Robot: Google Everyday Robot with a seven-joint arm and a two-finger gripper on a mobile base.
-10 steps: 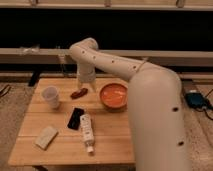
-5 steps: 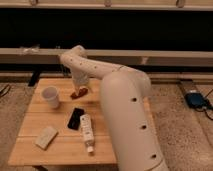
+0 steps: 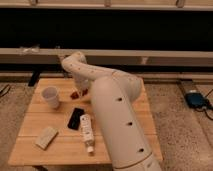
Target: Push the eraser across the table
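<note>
The eraser [image 3: 76,118] is a small flat black slab lying near the middle of the light wooden table [image 3: 35,116], just left of the white tube's top end. My arm sweeps up from the lower right, bends at the table's far edge and comes down. My gripper [image 3: 81,87] hangs over the far middle of the table, beyond the eraser and clear of it, next to a small red object [image 3: 76,94]. It holds nothing that I can see.
A white tube-shaped bottle [image 3: 87,132] lies right of the eraser. A pale tan block [image 3: 46,137] sits at the front left. A white cup [image 3: 50,96] stands at the left. My arm covers the table's right half. A blue object [image 3: 196,99] lies on the floor.
My arm has swung left and down toward the table, and it now covers the orange bowl and the table's right side. The eraser, tube, block and cup have not moved.
</note>
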